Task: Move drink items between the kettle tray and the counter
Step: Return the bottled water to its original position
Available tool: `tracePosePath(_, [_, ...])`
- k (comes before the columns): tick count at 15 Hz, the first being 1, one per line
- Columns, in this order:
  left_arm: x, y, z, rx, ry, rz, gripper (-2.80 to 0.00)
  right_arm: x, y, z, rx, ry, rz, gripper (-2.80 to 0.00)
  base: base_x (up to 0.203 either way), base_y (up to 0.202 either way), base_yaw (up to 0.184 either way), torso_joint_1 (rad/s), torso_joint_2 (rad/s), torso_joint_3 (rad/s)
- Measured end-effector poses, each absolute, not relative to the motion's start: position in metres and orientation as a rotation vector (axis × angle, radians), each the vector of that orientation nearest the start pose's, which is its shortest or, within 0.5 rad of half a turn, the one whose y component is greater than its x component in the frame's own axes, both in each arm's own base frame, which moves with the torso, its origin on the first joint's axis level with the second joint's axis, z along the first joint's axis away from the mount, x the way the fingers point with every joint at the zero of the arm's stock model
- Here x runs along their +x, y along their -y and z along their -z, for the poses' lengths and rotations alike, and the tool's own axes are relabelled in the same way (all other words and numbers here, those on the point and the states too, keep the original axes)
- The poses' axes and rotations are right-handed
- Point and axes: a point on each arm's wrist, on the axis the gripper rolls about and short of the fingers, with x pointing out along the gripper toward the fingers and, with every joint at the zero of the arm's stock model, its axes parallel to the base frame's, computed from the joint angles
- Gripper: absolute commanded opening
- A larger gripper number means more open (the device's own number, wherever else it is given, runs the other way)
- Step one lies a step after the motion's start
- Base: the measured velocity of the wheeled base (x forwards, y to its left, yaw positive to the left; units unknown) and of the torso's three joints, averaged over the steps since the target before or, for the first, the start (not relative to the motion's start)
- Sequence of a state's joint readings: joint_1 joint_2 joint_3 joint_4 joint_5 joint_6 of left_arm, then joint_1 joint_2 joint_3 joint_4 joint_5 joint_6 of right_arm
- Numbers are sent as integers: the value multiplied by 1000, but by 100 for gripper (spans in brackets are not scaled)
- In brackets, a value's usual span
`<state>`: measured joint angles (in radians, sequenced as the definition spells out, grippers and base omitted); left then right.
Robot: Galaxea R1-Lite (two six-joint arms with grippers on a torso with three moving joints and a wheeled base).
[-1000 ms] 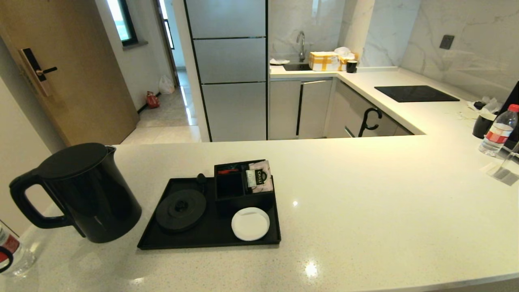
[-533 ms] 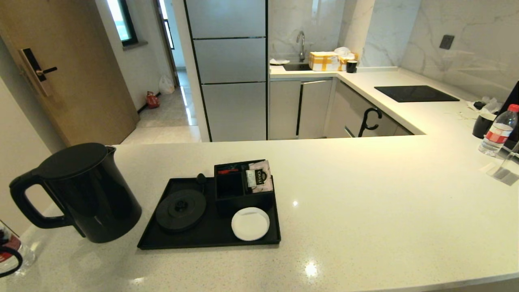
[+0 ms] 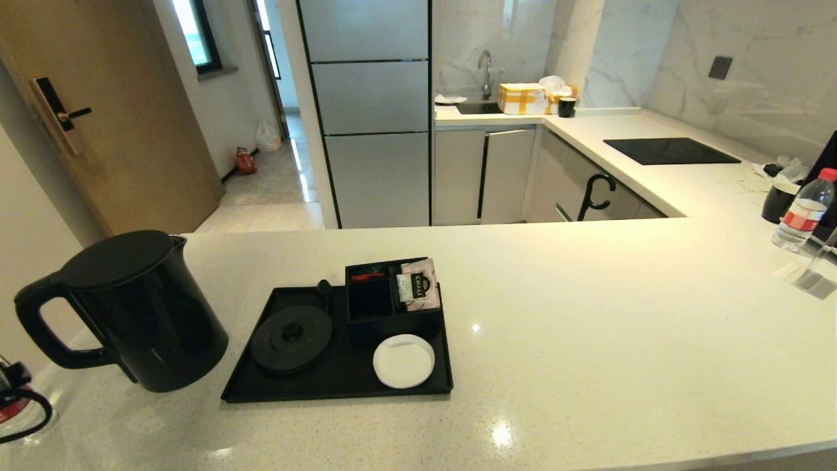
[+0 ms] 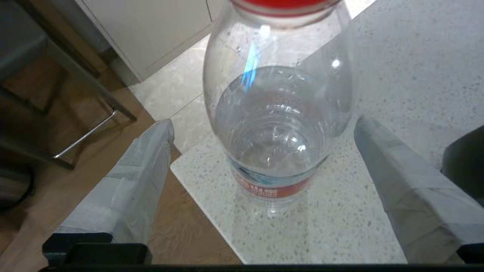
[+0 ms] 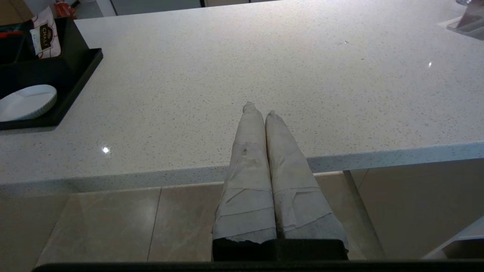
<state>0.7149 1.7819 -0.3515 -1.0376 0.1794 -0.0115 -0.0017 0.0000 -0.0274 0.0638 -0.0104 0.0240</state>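
A clear red-capped water bottle (image 4: 278,124) stands on the counter's (image 3: 588,327) near left corner. My left gripper (image 4: 263,122) is open around it, one finger on each side, with a gap to the bottle on both sides. In the head view only a bit of its red label (image 3: 9,411) shows under my left arm (image 3: 14,379). The black kettle (image 3: 124,307) stands on the counter left of the kettle tray (image 3: 340,383). A tea sachet (image 3: 418,284) sits in the tray's divided box (image 3: 376,304). My right gripper (image 5: 259,109) is shut and empty over the counter's front edge.
The tray also bears the round kettle base (image 3: 291,339) and a white coaster (image 3: 403,360). A second red-capped bottle (image 3: 804,209) and a black cup (image 3: 778,203) stand at the far right. The black hob (image 3: 670,150) lies at the back right.
My left arm has come in over the bottle at the bottom left, now hiding most of it in the head view. Kettle, tray and its contents have not moved.
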Motion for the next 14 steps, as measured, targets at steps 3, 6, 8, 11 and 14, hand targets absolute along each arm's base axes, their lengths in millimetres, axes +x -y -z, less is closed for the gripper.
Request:
tracePosePath(3, [196, -176, -86, -96, -370, -888, 0, -25, 0, -77, 24, -36, 13, -280, 0, 0, 0, 0, 0, 0])
tracePosePath(6, [201, -181, -80, -86, -345, -892, 0, -25, 0, -77, 24, -36, 13, -280, 0, 0, 0, 0, 0, 0])
tracePosePath(8, [204, -183, -76, -88, -354, -892, 0, -25, 0, -77, 24, -36, 13, -280, 0, 0, 0, 0, 0, 0])
tracePosePath(11, [207, -185, -71, -91, -365, -891, 0, -25, 0, -76, 24, -37, 13, -280, 0, 0, 0, 0, 0, 0])
tracePosePath(14, [211, -190, -69, -73, -337, -889, -280, -25, 0, -76, 24, -37, 13, -280, 0, 0, 0, 0, 0, 0])
